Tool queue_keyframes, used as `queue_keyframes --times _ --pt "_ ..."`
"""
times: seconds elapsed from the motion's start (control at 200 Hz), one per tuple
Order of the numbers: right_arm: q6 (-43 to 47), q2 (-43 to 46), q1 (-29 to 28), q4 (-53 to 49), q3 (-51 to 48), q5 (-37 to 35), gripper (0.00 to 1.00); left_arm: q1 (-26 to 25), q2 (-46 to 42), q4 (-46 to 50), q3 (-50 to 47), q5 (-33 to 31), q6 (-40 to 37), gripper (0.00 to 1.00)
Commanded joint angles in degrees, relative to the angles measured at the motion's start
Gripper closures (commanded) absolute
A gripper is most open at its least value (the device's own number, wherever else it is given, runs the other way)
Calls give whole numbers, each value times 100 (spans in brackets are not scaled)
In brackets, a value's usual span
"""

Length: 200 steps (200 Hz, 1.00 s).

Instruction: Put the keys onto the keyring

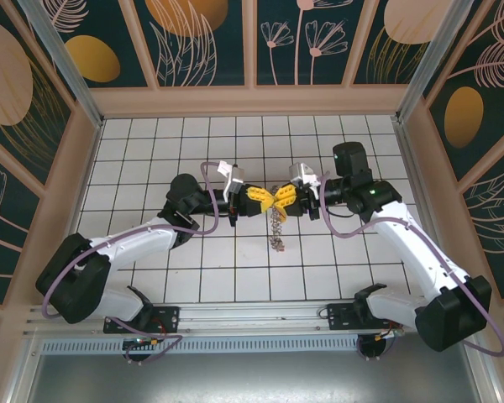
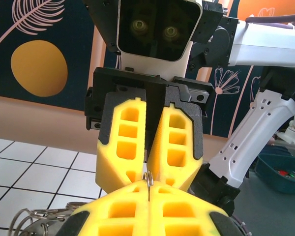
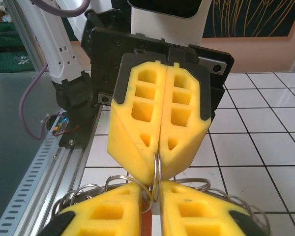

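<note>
My two grippers meet tip to tip above the middle of the tiled floor. The left gripper (image 1: pixel 265 199) (image 2: pixel 150 189) is shut on a thin silvery split ring (image 2: pixel 148 178) (image 3: pixel 157 169) that stands edge-on between both sets of yellow fingers. The right gripper (image 1: pixel 284 199) (image 3: pixel 155 189) is closed to a narrow slit, with the split ring reaching into it. The keyring (image 1: pixel 277 225) hangs below the fingertips; its wire loops (image 3: pixel 88 191) (image 2: pixel 44 216) spread under the fingers.
White tiled floor (image 1: pixel 193 143) is ringed by a wooden wall (image 1: pixel 252 101). An aluminium rail (image 1: pixel 252 315) with both arm bases runs along the near edge. A teal bin (image 2: pixel 280 172) stands off the table behind the right arm.
</note>
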<state>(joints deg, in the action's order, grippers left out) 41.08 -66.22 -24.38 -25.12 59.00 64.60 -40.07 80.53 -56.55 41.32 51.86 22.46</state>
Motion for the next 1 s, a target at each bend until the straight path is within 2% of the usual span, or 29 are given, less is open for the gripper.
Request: queue_keyframes --times 0.0,0.225,0.285,0.315,0.355,0.455,0.536,0.576,0.676,0.731,0.821,0.996 --pt "-89 -72 -158 300 -148 237 87 -52 59 -850 2 -143 283 100" --pt "-286 -135 -181 467 -238 148 87 -88 143 -1536 -251 -247 577 100" --pt "-278 -145 -175 424 -227 104 100 -85 62 -1382 -300 -335 471 100" --pt "-280 -149 -170 376 -203 61 100 -82 8 -1216 -304 -374 387 100" --pt "-249 -149 -160 280 -168 -9 100 -87 -72 -855 -268 -394 229 100" --pt "-57 -181 -148 -93 -27 -245 100 -88 -323 624 4 -394 -524 84" --pt "141 -200 -157 -393 95 -408 100 -88 -520 1912 271 -347 -1432 83" --pt "204 -196 -156 -500 143 -509 100 -86 -581 2634 475 -409 -1931 75" --pt "306 -194 -195 -702 270 -739 100 -88 -489 4920 1216 -503 -3244 75" --pt "335 -205 -214 -754 325 -818 100 -87 -377 5741 1577 -632 -3694 75" --pt "365 -256 -291 -802 391 -932 100 -88 -270 6352 1862 -688 -4025 74" --pt "458 -392 -488 -934 481 -1415 100 -88 -303 6247 1932 -533 -3992 72"
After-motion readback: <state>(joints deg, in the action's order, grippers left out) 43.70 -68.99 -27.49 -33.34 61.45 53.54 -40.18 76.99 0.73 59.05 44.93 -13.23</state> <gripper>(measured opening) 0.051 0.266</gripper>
